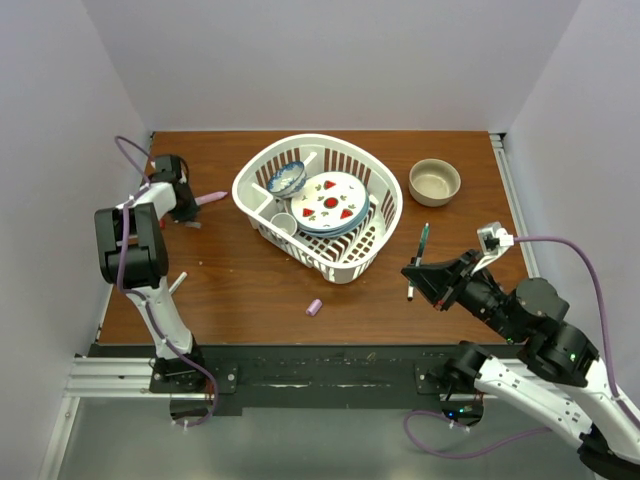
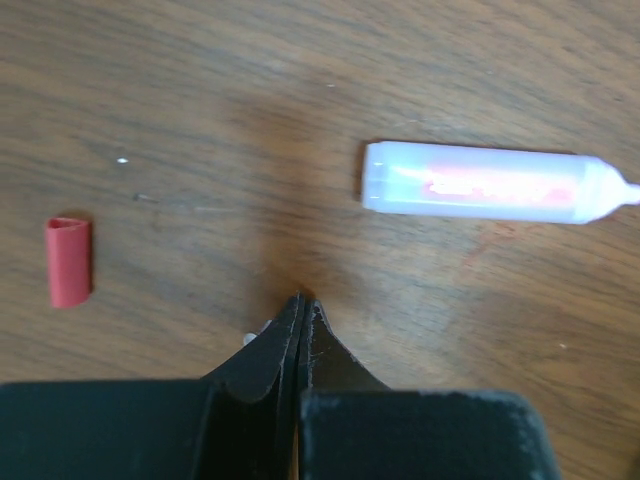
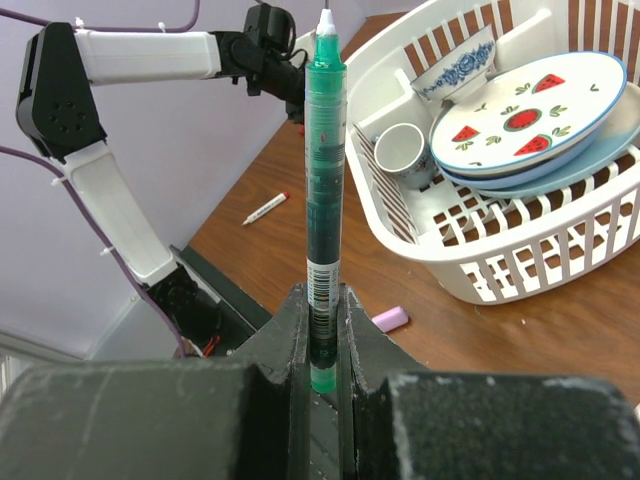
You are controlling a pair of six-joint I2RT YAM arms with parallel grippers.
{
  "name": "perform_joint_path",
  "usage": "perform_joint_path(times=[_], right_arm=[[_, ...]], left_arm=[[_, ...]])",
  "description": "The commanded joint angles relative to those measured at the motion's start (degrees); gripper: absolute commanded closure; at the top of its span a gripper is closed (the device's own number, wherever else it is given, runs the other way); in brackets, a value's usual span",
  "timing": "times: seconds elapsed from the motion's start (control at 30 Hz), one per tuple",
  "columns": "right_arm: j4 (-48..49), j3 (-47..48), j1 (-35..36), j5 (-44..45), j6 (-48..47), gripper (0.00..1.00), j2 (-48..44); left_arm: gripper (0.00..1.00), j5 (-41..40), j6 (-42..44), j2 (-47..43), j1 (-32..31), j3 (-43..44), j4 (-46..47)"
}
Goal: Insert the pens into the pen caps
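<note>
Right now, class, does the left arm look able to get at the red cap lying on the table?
Probably yes. The red cap lies on the table close beside the left gripper, with nothing between them. Its jaws are shut, so they must open first.

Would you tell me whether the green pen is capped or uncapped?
Uncapped: the slim green pen in the right tool shows bare white tip.

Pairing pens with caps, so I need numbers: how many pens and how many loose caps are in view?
Pens: 4 (green pen in the right hand, lilac-pink pen, two white pens)
Caps: 2 (red cap, lilac cap)
Total: 6
</note>
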Motion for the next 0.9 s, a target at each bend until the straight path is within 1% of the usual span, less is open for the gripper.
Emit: perform_joint_path(times=[0.0,0.2,0.43,0.53,0.63,0.67,0.73,0.77,0.83,0.87], right_arm=[[0.6,2.4,0.0,1.1,-1.5,1.0,0.2],[0.6,2.4,0.0,0.7,-1.4,1.0,-0.3],[-0.3,3.1,0.0,0.6,-1.6,1.0,-1.6],[-0.6,2.9,0.0,0.5,-1.3,1.0,-2.2],[-1.3,3.0,0.0,0.7,-1.3,1.0,-2.5],[-1.8,3.1,0.0,0.9,-1.4,1.0,-2.5],[-2.3,3.3,0.0,1.3,-1.5,1.0,-2.5],[-2.4,3.4,0.0,1.2,-1.6,1.0,-2.5],[-2.6,3.4,0.0,1.4,-1.6,1.0,-2.5],[-2.6,3.3,0.0,1.4,-1.7,1.0,-2.4]], left_arm=[[1.0,-5.4,1.4,-2.6,0.3,-0.9,-2.7],[1.0,-5.4,0.8,-5.6,0.4,-3.5,-4.1],[1.0,-4.0,0.8,-8.6,0.2,-8.2,-3.8],[1.0,-3.9,1.3,-10.9,0.2,-8.9,-2.7],[0.89,-2.5,2.3,-12.0,0.2,-8.3,-2.6],[0.81,-2.2,2.6,-12.4,0.2,-8.3,-2.3],[0.74,-2.1,3.3,-12.7,0.2,-8.9,-1.6],[0.68,-2.1,3.5,-12.9,0.3,-9.1,-1.3],[0.64,-0.8,4.5,-12.9,0.2,-9.1,-0.8],[0.62,1.1,4.9,-12.6,0.3,-8.9,-0.5]])
